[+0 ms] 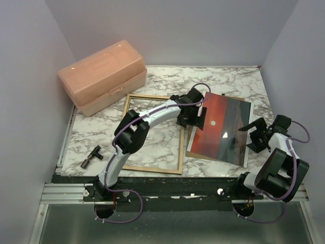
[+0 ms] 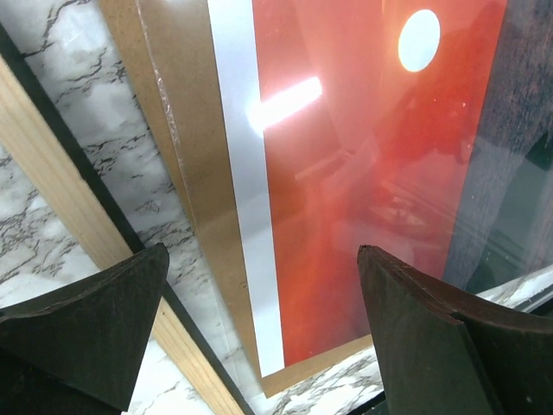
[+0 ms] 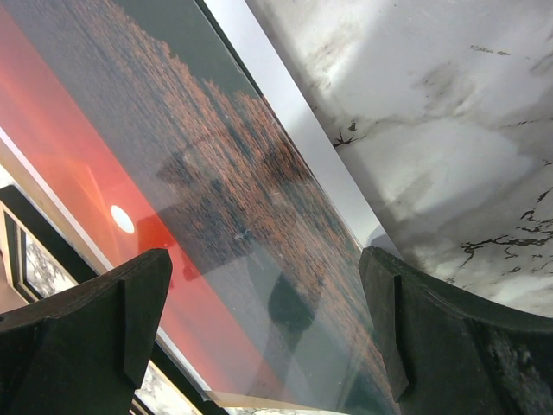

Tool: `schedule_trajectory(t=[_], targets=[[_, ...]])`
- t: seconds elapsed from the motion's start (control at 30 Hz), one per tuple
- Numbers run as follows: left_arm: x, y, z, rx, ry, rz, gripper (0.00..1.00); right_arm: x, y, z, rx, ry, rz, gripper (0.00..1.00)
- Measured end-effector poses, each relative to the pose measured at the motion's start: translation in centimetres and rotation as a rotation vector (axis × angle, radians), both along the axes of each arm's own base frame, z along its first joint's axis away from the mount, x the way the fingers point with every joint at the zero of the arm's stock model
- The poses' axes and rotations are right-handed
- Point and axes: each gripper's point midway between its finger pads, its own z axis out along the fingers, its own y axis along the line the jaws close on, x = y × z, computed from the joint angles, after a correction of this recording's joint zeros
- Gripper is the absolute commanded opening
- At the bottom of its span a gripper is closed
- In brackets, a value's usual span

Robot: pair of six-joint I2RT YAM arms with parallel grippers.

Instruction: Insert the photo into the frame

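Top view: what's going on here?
Two robot arms are set to put a photo into a frame. The photo lies face up on a brown board, right of the empty frame, which lies tan side up on the table. The left arm has its jaws open over the photo's left edge, the right arm over its right edge. Nothing is held.

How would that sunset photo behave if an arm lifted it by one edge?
The photo looks paper-thin, so it would probably droop and bend. Its glossy face throws back glare in the left wrist view, so it may slip. It seems light, and a push would likely slide it across the board.
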Motion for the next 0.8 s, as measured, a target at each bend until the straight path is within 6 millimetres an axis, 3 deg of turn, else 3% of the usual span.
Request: schedule_trajectory(t=[0.23,0.5,0.8], targets=[[0.0,-1.0,-1.6,0.032,0.018,-0.018,0.99,0.0,0.0,0.0,0.0,0.0,0.0,1.0],[-0.2,-1.4,-1.6,0.033,0.041,-0.027,0.98,0.0,0.0,-0.1,0.004,0.005,0.0,1.0],[-0.6,-2.1,-1.0,-0.087,0.089,-0.042,0.97,0.1,0.0,-0.1,0.005,0.003,0.002,1.0]])
